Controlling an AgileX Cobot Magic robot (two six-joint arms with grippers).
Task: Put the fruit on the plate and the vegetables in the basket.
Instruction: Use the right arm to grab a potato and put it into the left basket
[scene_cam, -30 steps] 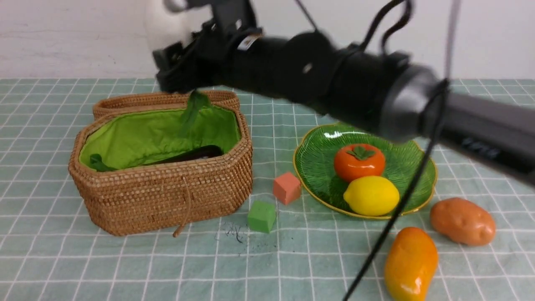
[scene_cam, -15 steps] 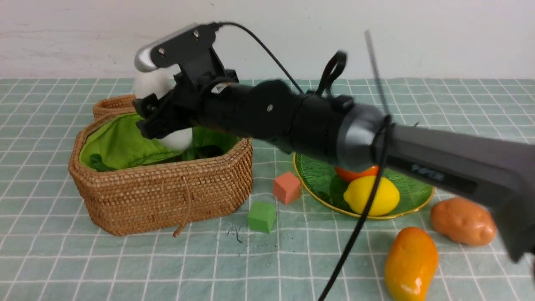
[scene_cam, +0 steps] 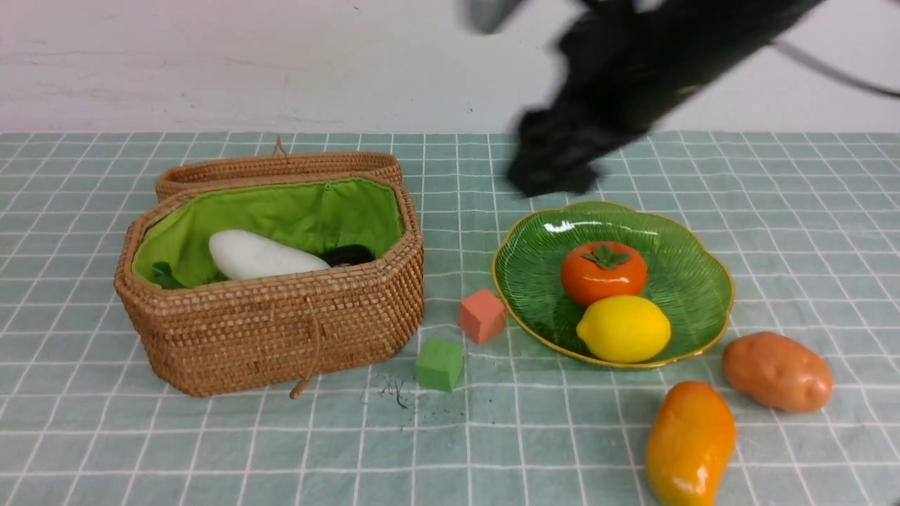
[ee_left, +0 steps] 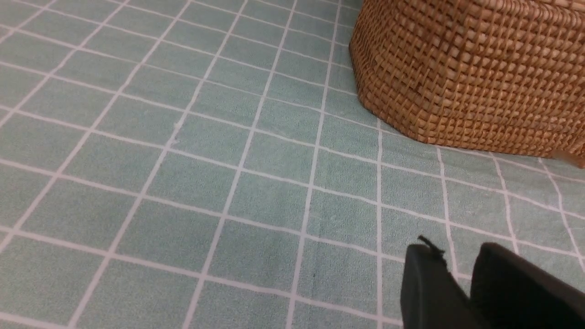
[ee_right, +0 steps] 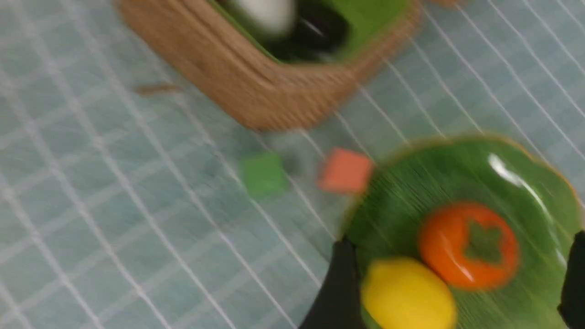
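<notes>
The wicker basket [scene_cam: 267, 330] stands at the left with its lid folded back. The white radish [scene_cam: 260, 256] lies inside it beside the dark eggplant [scene_cam: 348, 254]. The green plate [scene_cam: 682, 281] holds the persimmon [scene_cam: 603, 273] and the lemon [scene_cam: 623, 328]. The potato [scene_cam: 777, 371] and the mango [scene_cam: 690, 443] lie on the cloth in front of the plate, to its right. My right gripper [scene_cam: 555, 176] is blurred, raised behind the plate; in the right wrist view it [ee_right: 457, 283] is open and empty above the plate [ee_right: 525, 183]. My left gripper [ee_left: 457, 256] is part open and empty, low over the cloth near the basket [ee_left: 480, 68]. No chili shows.
A salmon cube [scene_cam: 482, 315] and a green cube [scene_cam: 439, 363] sit on the cloth between basket and plate. Both also show blurred in the right wrist view, the salmon cube [ee_right: 346, 170] and the green cube [ee_right: 263, 174]. A white wall runs behind the table.
My right gripper lowered the radish into the basket, let it go, then swung up and to the right toward the plate. The radish now lies in the basket.
</notes>
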